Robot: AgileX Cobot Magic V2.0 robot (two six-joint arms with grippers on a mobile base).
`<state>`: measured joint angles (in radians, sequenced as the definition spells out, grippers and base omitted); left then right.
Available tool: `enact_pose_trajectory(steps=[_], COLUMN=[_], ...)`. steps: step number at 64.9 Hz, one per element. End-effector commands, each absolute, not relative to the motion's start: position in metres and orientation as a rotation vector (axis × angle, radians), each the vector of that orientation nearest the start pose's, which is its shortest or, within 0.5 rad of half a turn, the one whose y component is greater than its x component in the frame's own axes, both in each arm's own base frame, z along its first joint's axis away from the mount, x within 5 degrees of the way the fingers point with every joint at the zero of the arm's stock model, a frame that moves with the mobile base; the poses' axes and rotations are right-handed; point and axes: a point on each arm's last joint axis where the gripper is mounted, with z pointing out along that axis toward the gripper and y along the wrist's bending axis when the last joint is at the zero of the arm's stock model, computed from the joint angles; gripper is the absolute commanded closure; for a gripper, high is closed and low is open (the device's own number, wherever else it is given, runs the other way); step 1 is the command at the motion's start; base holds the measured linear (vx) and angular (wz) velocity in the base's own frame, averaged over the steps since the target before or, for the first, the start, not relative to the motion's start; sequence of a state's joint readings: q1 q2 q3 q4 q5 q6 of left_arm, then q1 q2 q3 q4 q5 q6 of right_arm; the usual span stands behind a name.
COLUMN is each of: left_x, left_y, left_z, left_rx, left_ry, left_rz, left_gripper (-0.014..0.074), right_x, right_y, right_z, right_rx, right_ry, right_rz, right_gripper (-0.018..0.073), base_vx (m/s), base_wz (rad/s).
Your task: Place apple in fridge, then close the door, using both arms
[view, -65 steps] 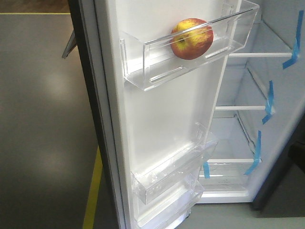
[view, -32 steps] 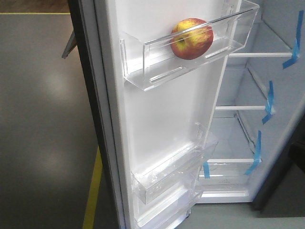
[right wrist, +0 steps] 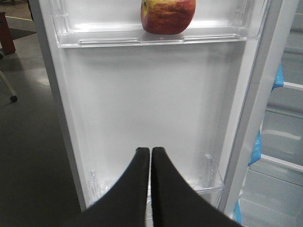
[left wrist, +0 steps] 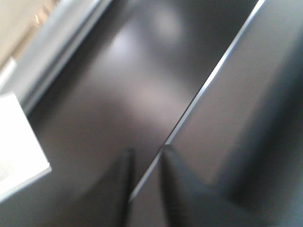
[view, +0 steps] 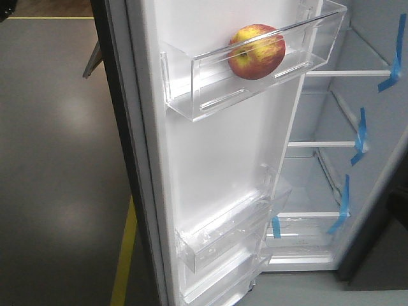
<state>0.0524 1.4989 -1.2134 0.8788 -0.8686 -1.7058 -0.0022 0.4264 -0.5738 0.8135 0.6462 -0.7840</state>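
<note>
The red and yellow apple (view: pixel 257 51) rests in the clear upper bin (view: pixel 210 95) on the white inner lining of the open door (view: pixel 217 153). The fridge (view: pixel 319 178) stands open to the right, with white shelves and blue tape strips (view: pixel 361 134). In the right wrist view my right gripper (right wrist: pixel 151 150) is shut and empty. It points at the door lining (right wrist: pixel 156 94), well below the apple (right wrist: pixel 168 16). In the blurred left wrist view my left gripper (left wrist: pixel 146 153) has its jaws a little apart, close to a dark grey surface (left wrist: pixel 118 85) with a thin bright edge (left wrist: pixel 213 75). Part of a black arm shows at the top left corner in the exterior view.
Clear lower bins (view: pixel 223 236) sit on the door near its bottom. A yellow line (view: pixel 124 255) runs along the grey floor left of the door. A wheeled leg (right wrist: pixel 7 87) stands on the floor at the left. A white object (left wrist: pixel 19 142) is at the left.
</note>
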Motion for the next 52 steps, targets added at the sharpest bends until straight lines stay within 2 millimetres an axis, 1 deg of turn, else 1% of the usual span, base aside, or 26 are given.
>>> enact_pose_trajectory(steps=[1, 7, 13, 16, 19, 27, 36, 47, 52], left_x=[0.336, 0.346, 0.354, 0.357, 0.36, 0.368, 0.374, 0.378, 0.376], left_y=[-0.038, -0.039, -0.043, -0.048, -0.052, -0.07, -0.085, -0.101, -0.107], left_z=[0.433, 0.431, 0.429, 0.428, 0.428, 0.425, 0.424, 0.417, 0.416], left_rx=[-0.084, -0.092, -0.049, -0.021, -0.001, 0.056, 0.093, 0.115, 0.132], left_ry=[1.215, 1.217, 1.239, 1.256, 1.269, 1.312, 1.318, 1.342, 1.35], left_rz=[-1.312, -1.356, -1.409, -1.433, -1.443, -1.47, -1.5, -1.529, -1.54], left_gripper=[0.0269, 0.0178, 0.012, 0.0106, 0.0104, 0.0104, 0.0104, 0.0104, 0.0104], right_x=[0.079, 0.079, 0.079, 0.079, 0.079, 0.079, 0.079, 0.079, 0.079], right_y=[0.037, 0.037, 0.037, 0.037, 0.037, 0.037, 0.037, 0.037, 0.037], right_z=[0.347, 0.347, 0.347, 0.347, 0.347, 0.347, 0.347, 0.347, 0.347], right_rx=[-0.336, -0.336, -0.336, -0.336, -0.336, -0.336, -0.333, -0.33, -0.33], right_ry=[1.703, 1.703, 1.703, 1.703, 1.703, 1.703, 1.701, 1.698, 1.698], right_rz=[0.344, 0.344, 0.344, 0.344, 0.344, 0.343, 0.347, 0.345, 0.345], right_gripper=[0.0564, 0.0564, 0.0564, 0.0564, 0.0564, 0.0564, 0.0564, 0.0564, 0.0564], base_vx=[0.0, 0.0, 0.0, 0.0, 0.0, 0.0, 0.0, 0.0, 0.0], base_wz=[0.0, 0.0, 0.0, 0.0, 0.0, 0.0, 0.0, 0.0, 0.0])
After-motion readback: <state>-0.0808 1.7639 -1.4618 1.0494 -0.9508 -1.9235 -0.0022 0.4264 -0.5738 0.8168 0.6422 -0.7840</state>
